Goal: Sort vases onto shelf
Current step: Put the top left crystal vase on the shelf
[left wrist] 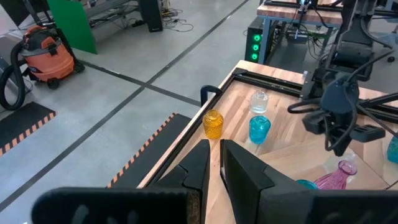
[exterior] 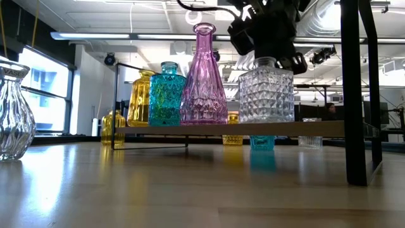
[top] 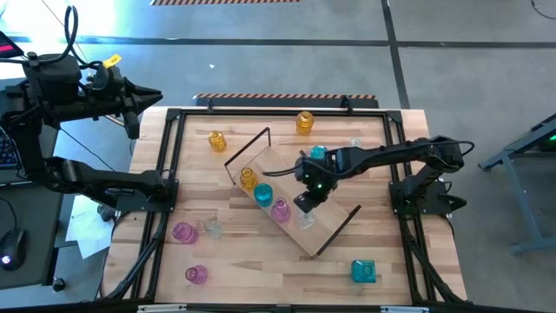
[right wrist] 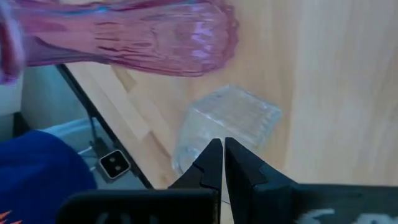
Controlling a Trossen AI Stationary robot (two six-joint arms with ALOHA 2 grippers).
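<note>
The slatted wooden tabletop [top: 261,261] carries everything, with the right arm [top: 391,156] reaching in over it from its base. Directly beneath the right gripper [top: 306,204] the light-wood shelf [top: 326,222] lies at a slant, black frame loops at both ends. The left arm [top: 95,183] waits well away from the right gripper, at the table's far-left edge; the left gripper [left wrist: 213,163] shows its fingers nearly together with a thin slit between, nothing in them.

Four vases stand in a row on the shelf. The clear diamond-cut vase [exterior: 266,92] sits right under the right gripper, whose fingers [right wrist: 211,163] are pressed together and grip nothing, poised just above its mouth. Next along, just beside the gripper, is the tall pink bottle vase [exterior: 204,79], then the teal vase [exterior: 166,95], then the amber vase [exterior: 140,98] at the end farthest from it.

Off the shelf, an amber jar [top: 304,123] and a teal vase by the arm [top: 318,154] lie behind the gripper, another amber vase [top: 216,141] farther out. A square teal vase [top: 364,272] rests near the table's front corner. Two pink vases [top: 183,232] [top: 196,275] and a small clear one [top: 212,229] sit close together on the left.
</note>
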